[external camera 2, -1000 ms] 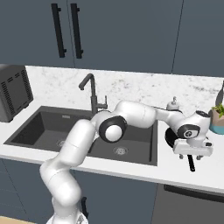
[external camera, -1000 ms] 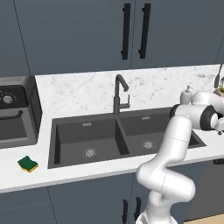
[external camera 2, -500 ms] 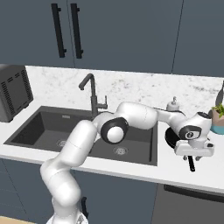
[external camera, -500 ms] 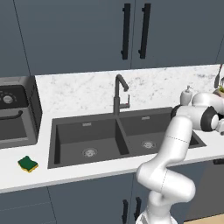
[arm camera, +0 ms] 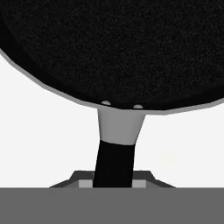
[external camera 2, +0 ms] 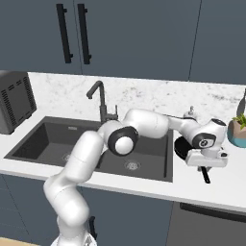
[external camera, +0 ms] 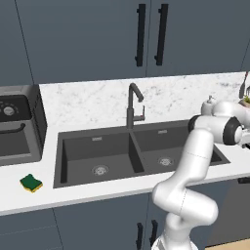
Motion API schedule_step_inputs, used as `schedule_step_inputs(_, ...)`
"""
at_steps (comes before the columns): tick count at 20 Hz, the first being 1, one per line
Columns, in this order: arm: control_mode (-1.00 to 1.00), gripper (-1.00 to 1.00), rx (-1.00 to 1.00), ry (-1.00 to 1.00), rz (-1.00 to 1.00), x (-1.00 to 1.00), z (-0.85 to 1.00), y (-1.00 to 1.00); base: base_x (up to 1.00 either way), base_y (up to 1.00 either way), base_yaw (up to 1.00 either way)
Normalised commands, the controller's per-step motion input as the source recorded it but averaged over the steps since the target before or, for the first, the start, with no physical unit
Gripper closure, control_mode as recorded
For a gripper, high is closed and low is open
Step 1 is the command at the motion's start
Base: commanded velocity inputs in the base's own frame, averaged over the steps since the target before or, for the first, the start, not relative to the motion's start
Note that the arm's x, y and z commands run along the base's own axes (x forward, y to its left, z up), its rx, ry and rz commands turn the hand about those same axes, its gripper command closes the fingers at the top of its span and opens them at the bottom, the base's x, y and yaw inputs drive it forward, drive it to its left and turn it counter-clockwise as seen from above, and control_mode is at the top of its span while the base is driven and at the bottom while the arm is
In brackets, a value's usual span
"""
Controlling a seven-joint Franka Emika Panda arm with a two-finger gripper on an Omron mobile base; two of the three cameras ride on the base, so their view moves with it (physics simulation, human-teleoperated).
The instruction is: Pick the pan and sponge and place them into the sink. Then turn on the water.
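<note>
Since a second earlier the claw (arm camera: 113, 183) had closed from wide open to shut, its two tips pressed against the sides of the pan's black handle (arm camera: 113, 164), which ran straight up between them in the hand view. Beyond the tips the handle passed into a grey neck fixed by two small rivets to the rim of the pan (arm camera: 113, 48), whose round, matte black bowl spread across the top of that view over the pale desk.

In the right base view the claw (external camera 2: 206, 164) pointed downward at the right of the sink, with the hand's white block low over the desk (external camera 2: 144, 185) and the dark handle end sticking out toward the front edge beneath it. The pan (external camera 2: 181, 146) was held up by its handle just right of the right basin, partly hidden behind the hand. A white soap bottle (external camera 2: 191, 112) stood behind the arm's wrist, and a potted plant in a teal pot (external camera 2: 238, 132) stood at the far right.

The dark grey double-basin sink (external camera: 139, 128) sat in the marble desk with its gooseneck tap (external camera: 133, 103) at the back, between the basins. Well to the left, near the front edge of the desk, lay the sponge (external camera: 31, 183), green side up. A dark toaster oven (external camera: 18, 124) stood behind it on the left, under dark blue cabinets (external camera: 97, 34).
</note>
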Motion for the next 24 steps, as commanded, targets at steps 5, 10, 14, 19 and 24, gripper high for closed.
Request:
schedule_step_inputs(5, -1.00, 1.00, 0.00, -0.07, 0.15, 0.06, 0.01, 0.69, 0.00, 0.00, 0.00)
schedule_step_inputs(10, -1.00, 1.00, 0.00, -0.13, 0.15, 0.01, 0.03, 0.82, 0.00, 0.00, 0.00)
schedule_step_inputs(14, -1.00, 1.00, 0.00, -0.12, 0.16, 0.07, 0.08, 0.76, 0.00, 0.00, 0.00)
schedule_step_inputs(19, -1.00, 1.00, 0.00, -0.02, 0.17, 0.14, 0.00, 0.72, 0.00, 0.00, 0.00)
schedule_step_inputs(24, -1.00, 1.00, 0.00, 0.01, 0.17, 0.30, 0.00, 0.76, 0.00, 0.00, 0.00)
